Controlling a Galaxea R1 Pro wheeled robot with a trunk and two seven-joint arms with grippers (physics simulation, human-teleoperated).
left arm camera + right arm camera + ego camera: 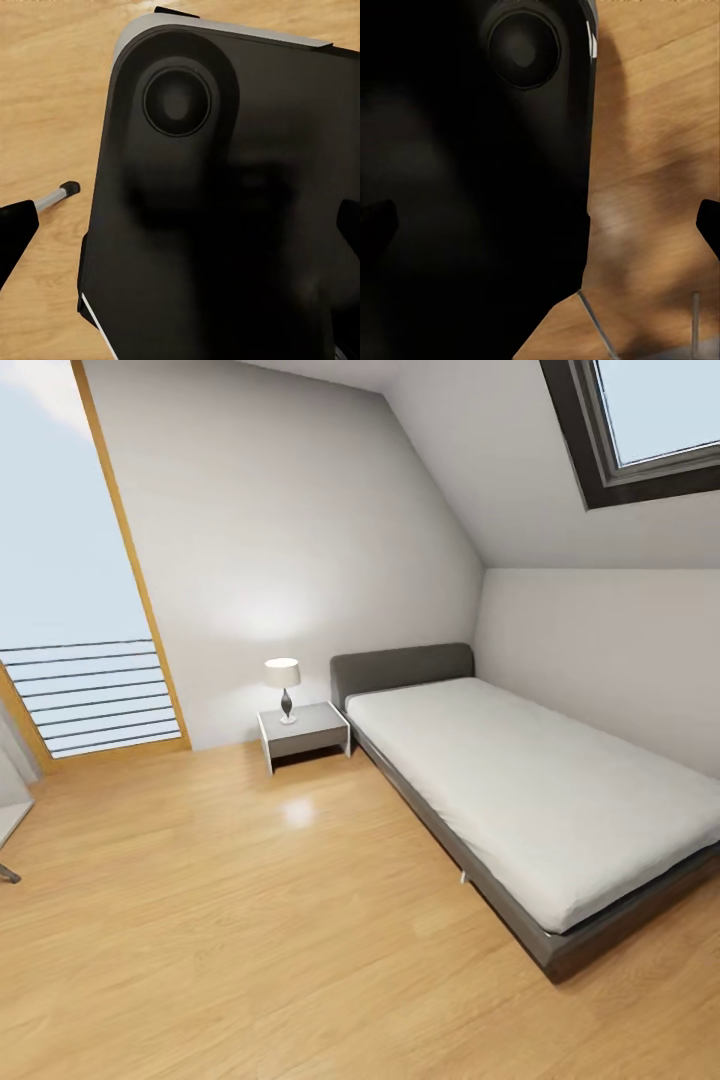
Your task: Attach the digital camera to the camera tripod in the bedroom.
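The bedroom lies ahead in the head view, with a light wood floor (250,920), pale grey walls and a grey-framed bed (520,790) with a white mattress at the right. The digital camera is out of view. In the left wrist view a thin silver rod with a black tip (61,193) lies over the floor; it looks like a tripod leg, but I cannot tell for sure. My left gripper (180,229) is open over the robot's black base (225,187), its fingertips (15,229) far apart. My right gripper (544,221) is open too, above the base and the floor.
A grey nightstand (305,735) with a small lamp (283,688) stands left of the bed's head. A tall glazed opening with a railing (95,695) is at the far left and a skylight (650,420) at the upper right. A grey object's edge (10,825) shows at the left border.
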